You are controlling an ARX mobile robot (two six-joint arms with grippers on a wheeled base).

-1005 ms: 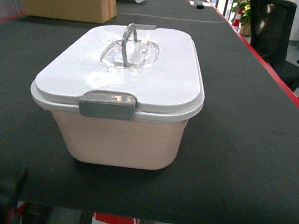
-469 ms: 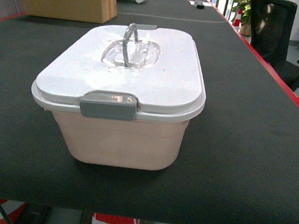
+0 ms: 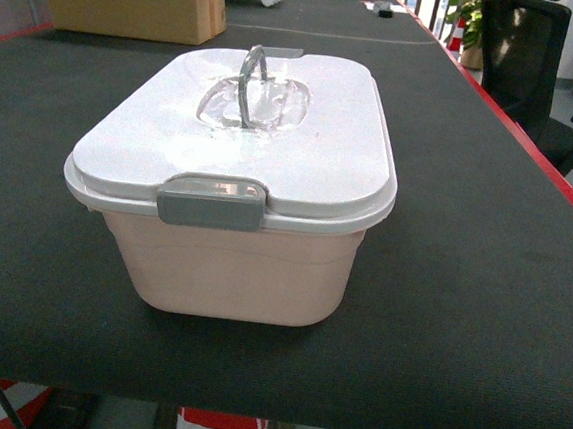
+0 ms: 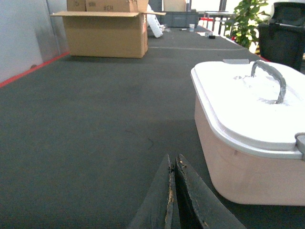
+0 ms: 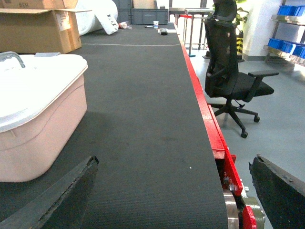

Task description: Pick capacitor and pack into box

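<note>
Box shut and latched, capacitor nowhere in any view; I judge the task at its opening step.

The box [image 3: 230,195] sits mid-worktop [image 3: 480,292], lid on, grey front latch [image 3: 212,201] at 6 o'clock toward me, long axis running 6 to 12, handle [image 3: 251,71] upright. Left gripper [image 4: 174,191] is raised at the box's 9 o'clock, fingers together. Right gripper [image 5: 176,191] sits at its 4 to 5 o'clock near the red worktop edge, fingers wide apart. Next I'd need the latch released and lid lifted, and the capacitor located.
</note>
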